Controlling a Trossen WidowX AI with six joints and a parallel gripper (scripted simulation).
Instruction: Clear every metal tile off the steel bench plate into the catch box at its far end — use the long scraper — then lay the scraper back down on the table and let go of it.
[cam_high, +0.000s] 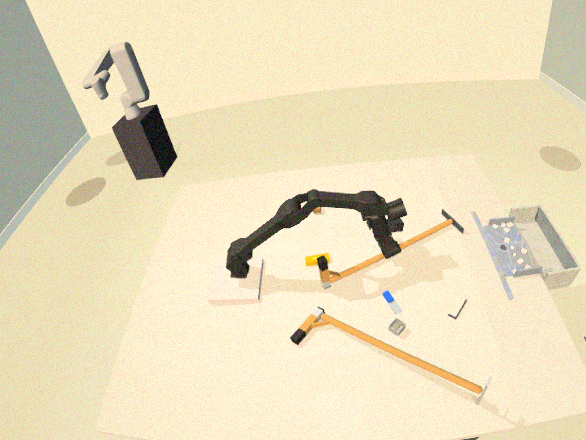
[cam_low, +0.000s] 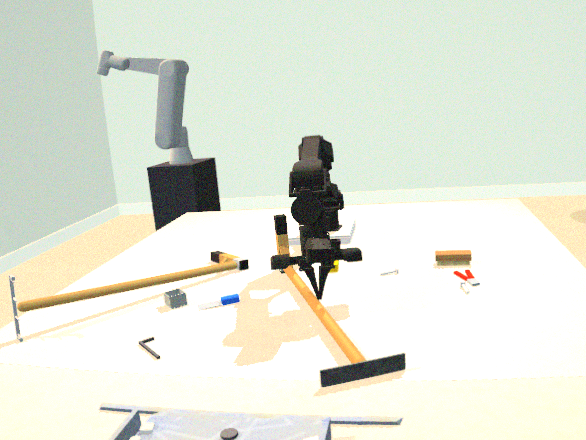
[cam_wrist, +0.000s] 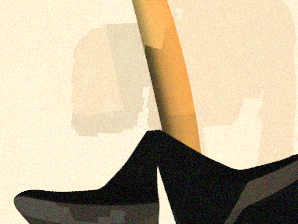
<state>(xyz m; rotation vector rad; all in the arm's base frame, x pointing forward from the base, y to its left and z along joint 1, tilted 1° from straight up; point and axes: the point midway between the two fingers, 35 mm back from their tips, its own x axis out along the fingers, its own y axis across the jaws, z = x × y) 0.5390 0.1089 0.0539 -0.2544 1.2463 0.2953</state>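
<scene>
My gripper (cam_high: 392, 253) (cam_low: 320, 297) (cam_wrist: 153, 136) is shut and empty, its fingertips together by the orange handle of the dark-bladed long tool (cam_high: 425, 236) (cam_low: 345, 342) (cam_wrist: 175, 85). Whether they touch it is unclear. That tool lies with its dark blade (cam_high: 452, 221) (cam_low: 362, 370) towards the bench plate. A second long tool (cam_high: 405, 355) (cam_low: 125, 287) has a thin pale blade. The blue-grey bench plate (cam_high: 494, 259) (cam_low: 280, 428) bears several small pale tiles (cam_high: 520, 261) (cam_low: 146, 426) and a dark disc (cam_high: 503, 247). The grey catch box (cam_high: 563, 278) stands at its far end.
A blue-handled item (cam_high: 388, 296) (cam_low: 230, 299), a grey cube (cam_high: 397, 326) (cam_low: 175, 298) and a black hex key (cam_high: 456, 315) (cam_low: 150, 348) lie between the two tools. A yellow object (cam_high: 311, 260) is near the first tool's grip. A brown block (cam_low: 453, 256) and red-handled pliers (cam_low: 465, 276) lie opposite.
</scene>
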